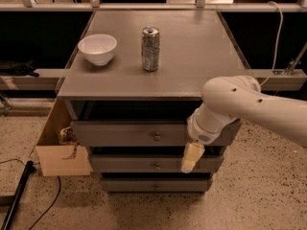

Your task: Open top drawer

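The top drawer sits just under the tabletop, with its knob at centre. The pincer hangs in front of the drawer's right end, pointing down; I cannot tell whether it is open or closed. 1 bowl and 1 can stand on the tabletop.

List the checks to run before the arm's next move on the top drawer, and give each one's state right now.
1. Knob of the top drawer in view: ok, nothing covers it.
2. Gripper at the knob: not ok. It hangs to the right of and below the knob, in front of the middle drawer.
3. Top drawer pulled out: not ok. None of its inside shows.
4. Arm off the drawer front: not ok. It crosses the right end.
5. Can and bowl on top steady: ok. Both stand upright, back from the front edge.
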### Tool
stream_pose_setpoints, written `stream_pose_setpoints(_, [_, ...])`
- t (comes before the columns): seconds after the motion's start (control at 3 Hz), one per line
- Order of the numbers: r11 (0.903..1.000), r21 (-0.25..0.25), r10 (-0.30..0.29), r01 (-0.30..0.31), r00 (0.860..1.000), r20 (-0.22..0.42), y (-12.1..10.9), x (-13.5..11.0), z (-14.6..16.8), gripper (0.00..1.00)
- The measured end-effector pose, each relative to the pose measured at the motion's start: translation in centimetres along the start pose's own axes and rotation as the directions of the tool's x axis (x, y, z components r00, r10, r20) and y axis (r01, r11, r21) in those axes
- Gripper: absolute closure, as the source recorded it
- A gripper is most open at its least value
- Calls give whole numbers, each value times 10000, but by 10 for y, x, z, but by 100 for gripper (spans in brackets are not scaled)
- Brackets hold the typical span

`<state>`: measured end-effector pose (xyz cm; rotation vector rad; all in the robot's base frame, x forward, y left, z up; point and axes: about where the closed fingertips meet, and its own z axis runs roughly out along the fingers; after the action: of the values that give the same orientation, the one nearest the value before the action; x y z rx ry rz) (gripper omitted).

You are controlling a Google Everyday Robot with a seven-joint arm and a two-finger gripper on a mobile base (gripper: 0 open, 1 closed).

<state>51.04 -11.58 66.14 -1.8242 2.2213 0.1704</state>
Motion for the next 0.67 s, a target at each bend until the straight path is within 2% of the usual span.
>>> stream_pose_setpoints(0.33, [10000, 7, -25, 25, 9999, -143, -7, -3, 10, 0])
stream_pose_setpoints(0.67, [9987, 345, -355, 365, 9989, -299, -26, -22, 11, 0])
